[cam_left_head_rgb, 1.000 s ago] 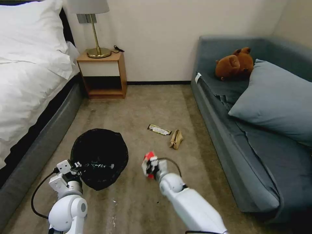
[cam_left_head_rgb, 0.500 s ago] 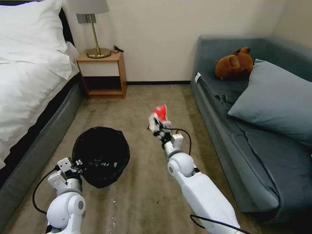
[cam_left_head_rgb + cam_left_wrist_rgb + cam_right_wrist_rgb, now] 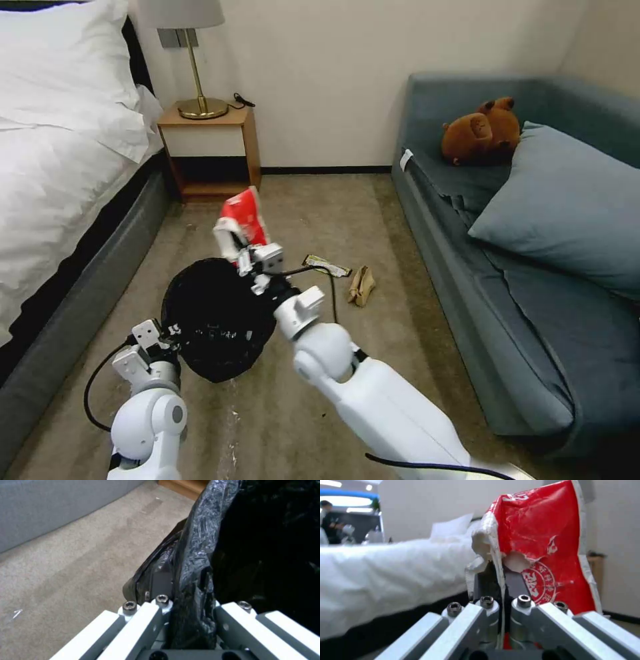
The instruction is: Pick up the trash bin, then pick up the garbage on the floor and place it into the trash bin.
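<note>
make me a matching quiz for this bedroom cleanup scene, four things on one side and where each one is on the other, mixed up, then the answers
Things:
1. snack packet
2. trash bin
3. bar wrapper
4. teddy bear

Places:
A. flat on the carpet beside the crumpled paper
B. on the sofa
C. pinched in the right gripper
D. rim clamped by the left gripper

Pairs: 1-C, 2-D, 3-A, 4-B

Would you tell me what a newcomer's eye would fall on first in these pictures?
The red-and-white snack packet, pinched in the right gripper above the far rim of the trash bin. Next, the left gripper clamping the bin's black liner at its near rim, and the brown teddy bear on the blue sofa.
</note>
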Available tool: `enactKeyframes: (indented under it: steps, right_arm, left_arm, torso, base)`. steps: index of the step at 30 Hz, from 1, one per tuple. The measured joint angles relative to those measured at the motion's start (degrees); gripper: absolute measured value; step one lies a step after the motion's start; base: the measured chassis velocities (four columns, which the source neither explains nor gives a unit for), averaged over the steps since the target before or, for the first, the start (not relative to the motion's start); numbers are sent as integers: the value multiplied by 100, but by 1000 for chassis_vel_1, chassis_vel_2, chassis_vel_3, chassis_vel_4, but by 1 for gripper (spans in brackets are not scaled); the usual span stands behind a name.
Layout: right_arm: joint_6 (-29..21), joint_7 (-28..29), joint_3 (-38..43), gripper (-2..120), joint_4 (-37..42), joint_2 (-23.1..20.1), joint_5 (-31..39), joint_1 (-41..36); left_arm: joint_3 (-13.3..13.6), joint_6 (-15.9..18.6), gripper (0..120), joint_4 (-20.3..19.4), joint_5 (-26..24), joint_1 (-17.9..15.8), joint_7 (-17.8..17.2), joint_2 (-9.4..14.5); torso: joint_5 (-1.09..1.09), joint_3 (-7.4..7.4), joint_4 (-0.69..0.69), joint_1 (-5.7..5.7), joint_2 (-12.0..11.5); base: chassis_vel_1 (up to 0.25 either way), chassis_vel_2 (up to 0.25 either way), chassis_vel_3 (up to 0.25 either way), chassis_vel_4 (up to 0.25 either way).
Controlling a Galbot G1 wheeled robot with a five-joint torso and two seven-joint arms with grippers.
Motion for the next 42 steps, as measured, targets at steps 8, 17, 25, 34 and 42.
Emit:
enactKeyframes:
  steps: [8, 17, 25, 34, 42]
  right_arm:
    - [137, -92, -300, 0, -589, 219, -274, -128]
    - [-68, -3, -243, 11, -732, 223, -396, -520]
    - [-133, 94, -173, 38, -732, 251, -328, -617]
    - [-148, 113, -120, 73, -619, 274, -332, -662]
    - [-164, 113, -143, 93, -612, 252, -354, -663]
  left_arm:
    - [50, -12, 1, -50, 74, 27, 2, -37]
    - [132, -59, 1, -15, 172, 38, 30, -71]
    - [154, -66, 1, 24, 223, -3, 72, -75]
    - [137, -67, 1, 36, 219, -17, 73, -64]
    - [137, -66, 1, 18, 218, -29, 71, -69]
  torso:
    - [0, 0, 0, 0, 0]
    - [0, 0, 0, 0, 0]
    - [1, 0, 0, 0, 0]
    - [1, 0, 0, 0, 0]
    - [1, 0, 0, 0, 0]
  base:
    - [0, 0, 0, 0]
    - [0, 0, 0, 0]
    - [0, 0, 0, 0]
    - [0, 0, 0, 0]
    - [0, 0, 0, 0]
